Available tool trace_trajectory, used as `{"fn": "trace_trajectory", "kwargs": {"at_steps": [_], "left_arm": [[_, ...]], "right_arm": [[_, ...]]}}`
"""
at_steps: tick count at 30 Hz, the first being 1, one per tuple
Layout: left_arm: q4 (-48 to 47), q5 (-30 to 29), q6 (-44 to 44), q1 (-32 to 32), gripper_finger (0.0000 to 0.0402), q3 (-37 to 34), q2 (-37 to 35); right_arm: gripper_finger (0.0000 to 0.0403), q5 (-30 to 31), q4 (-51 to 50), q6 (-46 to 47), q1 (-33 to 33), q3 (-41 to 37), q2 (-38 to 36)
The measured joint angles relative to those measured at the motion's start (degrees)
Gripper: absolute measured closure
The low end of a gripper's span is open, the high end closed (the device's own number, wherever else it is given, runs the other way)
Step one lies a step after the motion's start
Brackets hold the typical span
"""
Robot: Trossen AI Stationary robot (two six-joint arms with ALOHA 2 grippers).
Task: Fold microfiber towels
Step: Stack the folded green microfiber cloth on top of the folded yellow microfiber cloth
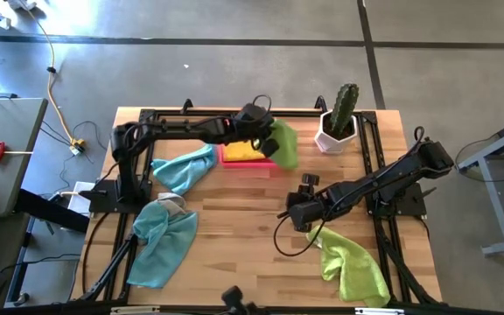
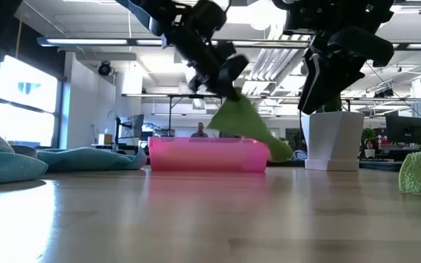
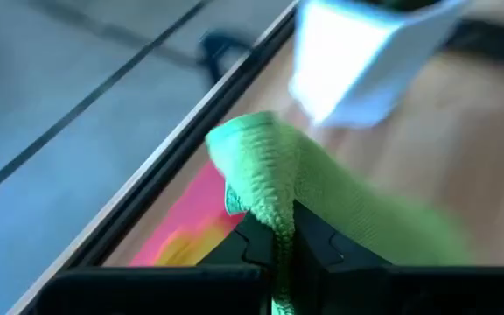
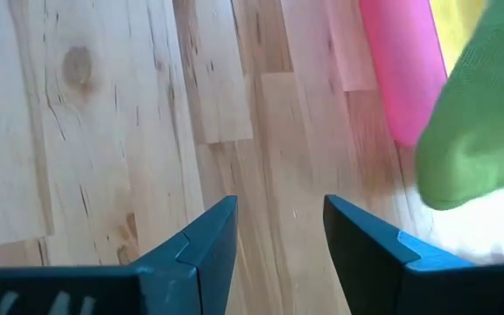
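Wooden tabletop (image 1: 234, 219): near its far edge the left gripper (image 3: 280, 262) has its fingers pinched shut on a lime green towel (image 1: 284, 144), drooping limp beside the pink tray (image 1: 261, 166). Light and floppy, it seems best held by corners. The right gripper (image 4: 278, 236) waits open mid-tabletop, empty.

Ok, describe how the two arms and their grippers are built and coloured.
Both arms are black, jointed tubular links with black cables trailing from their bases. The left gripper has two flat dark fingers with notched, stepped inner edges. The right gripper has matching dark wedge-shaped fingers.
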Motion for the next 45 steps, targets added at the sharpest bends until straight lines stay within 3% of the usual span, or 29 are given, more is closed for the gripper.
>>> {"fn": "trace_trajectory", "kwargs": {"at_steps": [5, 10, 28, 35, 40, 45], "left_arm": [[-11.1, -5.0, -1.7, 2.0, 0.0397, -0.5, 0.0], [-14.3, -10.5, -0.5, 3.4, 0.0397, -0.5, 0.0], [-28.2, -12.3, -0.9, 6.6, 0.0397, -0.5, 0.0], [-34.7, -10.6, -8.2, 6.5, 0.0395, -0.5, 0.0], [-37.1, -12.3, -9.4, 5.8, 0.0374, -0.5, 0.0], [-37.1, -12.1, -9.2, 5.0, 0.0326, -0.5, 0.0]], "right_arm": [[0.0238, 0.0, 0.0, -0.1, 0.0, 0.0, 0.0], [0.0238, 0.0, 0.0, -0.6, 0.0, 0.0, 0.0], [0.0238, -0.1, 0.0, -0.5, 0.0, 0.0, 0.0], [0.0238, -0.1, 0.0, -0.5, 0.0, 0.0, 0.0], [0.0238, -0.1, 0.0, -0.5, 0.0, 0.0, 0.0], [0.0238, -0.4, 0.0, -0.1, 0.0, 0.0, 0.0]]}}
